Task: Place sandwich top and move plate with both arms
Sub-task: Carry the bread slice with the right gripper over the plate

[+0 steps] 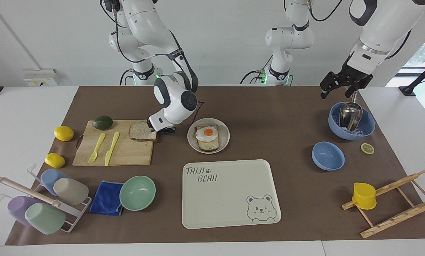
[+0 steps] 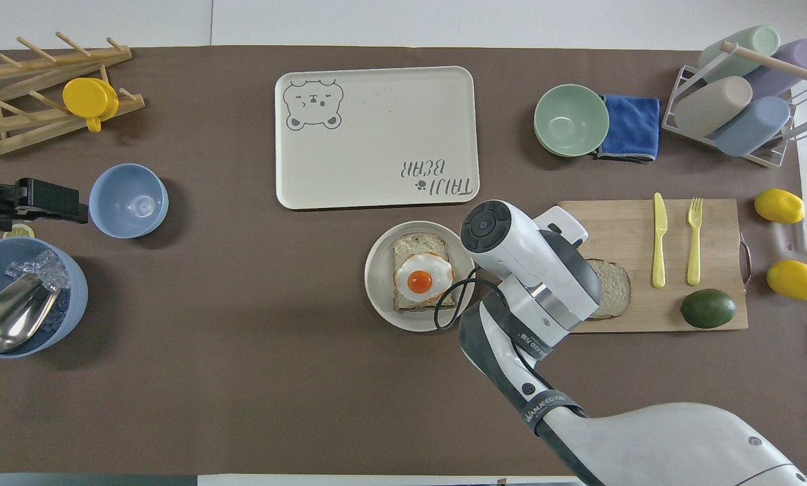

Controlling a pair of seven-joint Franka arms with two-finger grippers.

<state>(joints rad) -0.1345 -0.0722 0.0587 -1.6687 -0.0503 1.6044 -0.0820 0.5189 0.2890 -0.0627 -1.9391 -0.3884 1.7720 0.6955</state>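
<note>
Sandwich top (image 1: pixel 141 131), pale speckled brown-crusted slice, sits clenched in right gripper (image 1: pixel 154 131) jaws on wooden board (image 1: pixel 127 153); left gripper (image 1: pixel 342 87) waits released.

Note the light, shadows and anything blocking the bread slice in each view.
Facing view: even, soft light, brighter by the window at the left arm's end; the right gripper casts a faint shadow by the bread slice. Overhead view: soft shadows beside the bowls; the right arm's wrist covers part of the slice and the jaws, and overlaps the plate rim.
</note>
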